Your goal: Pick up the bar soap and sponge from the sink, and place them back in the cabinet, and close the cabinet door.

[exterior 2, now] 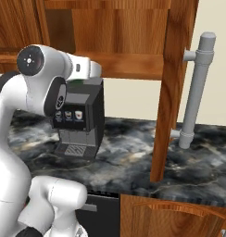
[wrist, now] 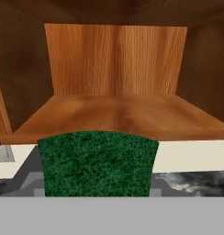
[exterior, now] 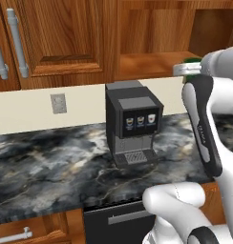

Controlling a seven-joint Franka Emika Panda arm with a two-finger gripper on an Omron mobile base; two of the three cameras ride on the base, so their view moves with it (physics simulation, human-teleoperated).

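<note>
The sponge (wrist: 98, 163), its green face towards the camera, sits low in the hand view, held in front of the open cabinet (wrist: 116, 59). Beyond it lies the bare wooden shelf (wrist: 118, 114). In the left base view a sliver of the green sponge (exterior: 190, 60) shows at my gripper (exterior: 186, 66), just off the shelf's (exterior: 152, 64) front edge. The gripper is shut on the sponge, and its fingers are hidden. The cabinet door (exterior 2: 172, 83) stands swung open at the right, its long silver handle (exterior 2: 196, 92) facing out. The sink and the bar soap are out of view.
A black and grey coffee machine (exterior: 132, 121) stands on the dark marble counter (exterior: 51, 162), right under the gripper. A wall outlet (exterior: 58, 103) sits to its left. Closed wall cabinet doors with silver handles (exterior: 17, 43) are at the upper left. Low drawers (exterior 2: 179, 213) run below the counter.
</note>
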